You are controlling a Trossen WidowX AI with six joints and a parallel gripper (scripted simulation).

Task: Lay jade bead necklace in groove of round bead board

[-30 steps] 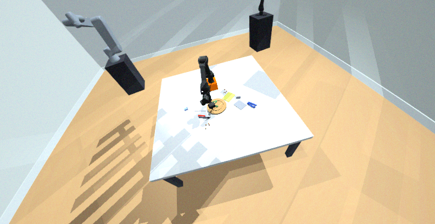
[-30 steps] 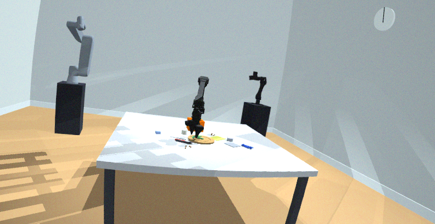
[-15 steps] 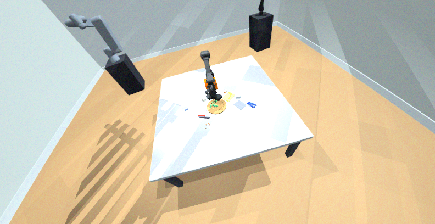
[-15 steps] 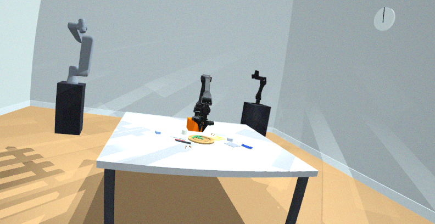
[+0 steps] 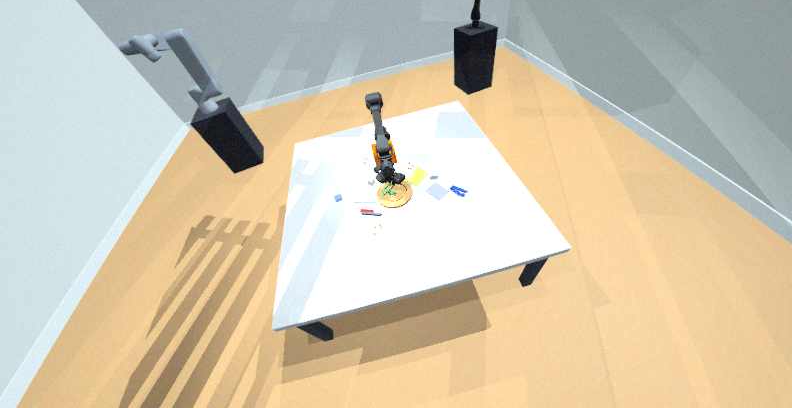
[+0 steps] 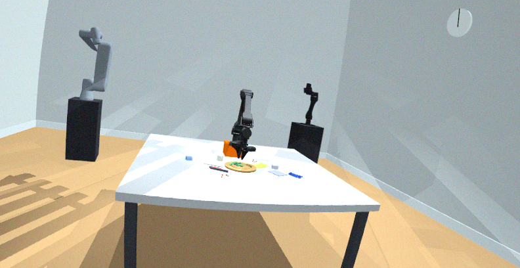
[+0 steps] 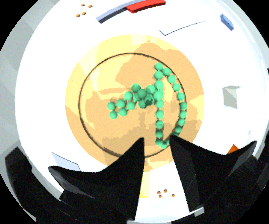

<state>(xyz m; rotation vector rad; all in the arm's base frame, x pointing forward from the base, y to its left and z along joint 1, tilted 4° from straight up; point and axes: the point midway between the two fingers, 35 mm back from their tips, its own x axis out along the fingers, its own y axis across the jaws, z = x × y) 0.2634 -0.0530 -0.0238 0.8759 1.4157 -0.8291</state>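
The round wooden bead board [image 5: 394, 203] [image 6: 245, 170] [image 7: 197, 92] lies flat on the table, with a thin dark circular groove. The jade necklace [image 5: 389, 190] [image 6: 236, 164] [image 7: 159, 95] lies on it. In the wrist view its right-hand arc runs along or close to the groove's right side. A straight strand runs down inside that arc, and other beads are bunched from the middle towards the left. My gripper [image 5: 391, 181] [image 6: 241, 157] [image 7: 157, 138] is partly open over the board's arm-side part. The necklace's lower end shows between its fingertips in the wrist view, not gripped.
A red and dark bar [image 5: 366, 211] [image 7: 145, 6], a blue block [image 5: 338, 198] [image 6: 188, 157] [image 7: 227, 22] and a pale cube [image 6: 220, 157] [image 7: 231, 97] lie around the board. A yellow sheet [image 5: 417, 176] and blue item [image 5: 458, 190] [image 6: 295, 175] lie right. An orange object [image 6: 229, 148] stands behind.
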